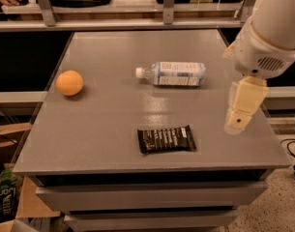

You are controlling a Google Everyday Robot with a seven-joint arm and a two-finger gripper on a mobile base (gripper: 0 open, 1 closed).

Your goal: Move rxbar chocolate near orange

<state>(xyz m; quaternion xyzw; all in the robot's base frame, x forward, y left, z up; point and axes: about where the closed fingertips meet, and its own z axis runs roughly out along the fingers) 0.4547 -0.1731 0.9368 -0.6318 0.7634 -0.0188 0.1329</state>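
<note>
A black rxbar chocolate [166, 139] lies flat near the front edge of a grey table [98, 129]. To its right a cream pincer [240, 114] hangs over the table's right side; it is apart. Farther back, the orange [69, 82] sits at the left and a clear bottle [173, 73] lies centrally.

Plastic bottle [172, 73] sideways on grey table [108, 124]

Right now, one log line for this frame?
gripper: over right edge of table, touching nothing | rxbar chocolate: flat, front centre, untouched | orange: left side, apart from bar | bottle: lying on side, behind bar
</note>
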